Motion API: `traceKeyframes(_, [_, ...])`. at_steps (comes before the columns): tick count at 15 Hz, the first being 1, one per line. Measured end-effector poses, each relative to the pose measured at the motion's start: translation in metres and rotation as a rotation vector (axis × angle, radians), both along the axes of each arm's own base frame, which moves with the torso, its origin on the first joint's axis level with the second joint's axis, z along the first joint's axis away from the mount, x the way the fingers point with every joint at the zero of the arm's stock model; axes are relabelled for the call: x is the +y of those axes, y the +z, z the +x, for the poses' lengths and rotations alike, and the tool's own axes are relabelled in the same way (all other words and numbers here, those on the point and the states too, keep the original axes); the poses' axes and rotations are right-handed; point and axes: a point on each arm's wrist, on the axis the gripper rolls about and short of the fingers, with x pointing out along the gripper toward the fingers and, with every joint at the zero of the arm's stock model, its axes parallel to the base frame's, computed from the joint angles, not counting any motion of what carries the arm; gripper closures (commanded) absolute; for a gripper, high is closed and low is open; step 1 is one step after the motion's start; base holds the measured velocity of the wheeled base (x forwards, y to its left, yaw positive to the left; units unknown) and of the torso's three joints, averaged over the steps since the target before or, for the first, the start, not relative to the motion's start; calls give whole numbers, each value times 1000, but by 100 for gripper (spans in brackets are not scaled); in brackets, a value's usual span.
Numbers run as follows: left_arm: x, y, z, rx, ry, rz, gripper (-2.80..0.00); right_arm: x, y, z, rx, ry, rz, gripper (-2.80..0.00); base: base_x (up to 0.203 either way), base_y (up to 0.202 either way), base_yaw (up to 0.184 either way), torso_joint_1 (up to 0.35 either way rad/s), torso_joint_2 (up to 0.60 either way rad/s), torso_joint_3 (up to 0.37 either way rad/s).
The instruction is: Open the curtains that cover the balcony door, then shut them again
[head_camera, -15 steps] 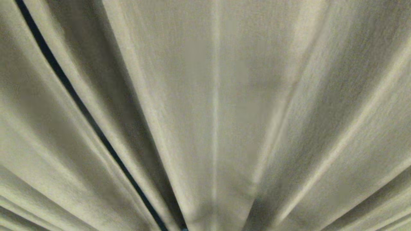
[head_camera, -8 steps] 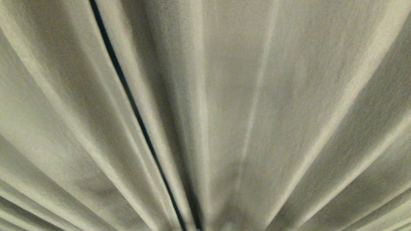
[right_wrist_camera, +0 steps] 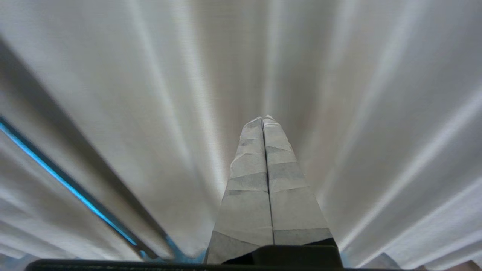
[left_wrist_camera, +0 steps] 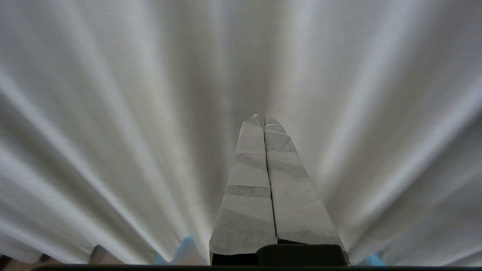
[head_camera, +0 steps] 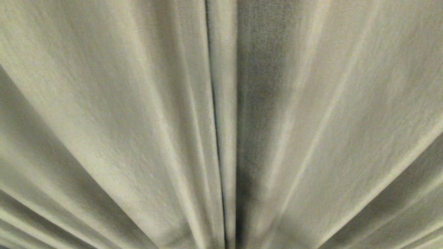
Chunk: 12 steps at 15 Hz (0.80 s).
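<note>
The curtains (head_camera: 104,121) fill the head view as thick beige-grey pleats, hanging shut. A thin dark slit (head_camera: 215,103) between two edges runs down the middle. The balcony door is hidden behind them. In the left wrist view my left gripper (left_wrist_camera: 263,117) points at the pleated curtains (left_wrist_camera: 113,113), shut, with its taped fingers pressed together and nothing between them. My right gripper (right_wrist_camera: 263,118) is likewise shut and empty in front of the curtains (right_wrist_camera: 357,113). Off to its side, a narrow bright blue gap (right_wrist_camera: 67,184) shows between the fabric edges.
Fabric folds take up nearly all of every view. Small pale blue patches (left_wrist_camera: 186,248) show past the fabric at the edge of the left wrist view. Neither arm appears in the head view.
The whole head view has slid sideways: the dark slit, at the left a second ago, now stands at the middle and looks narrower. This is the camera's move; the folds hang as before.
</note>
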Motion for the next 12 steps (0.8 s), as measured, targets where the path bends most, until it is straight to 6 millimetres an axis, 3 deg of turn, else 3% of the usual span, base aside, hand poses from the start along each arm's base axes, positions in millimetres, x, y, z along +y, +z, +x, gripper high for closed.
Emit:
traceKeyframes(5, [0,0,0,0,-1,0,0,0,0,0,0,-1,0,0,0,163,1,0,3,1])
traceKeyframes(12, [0,0,0,1,1,1,0,0,0,0,-1,0,0,0,0,0,0,0,0,0])
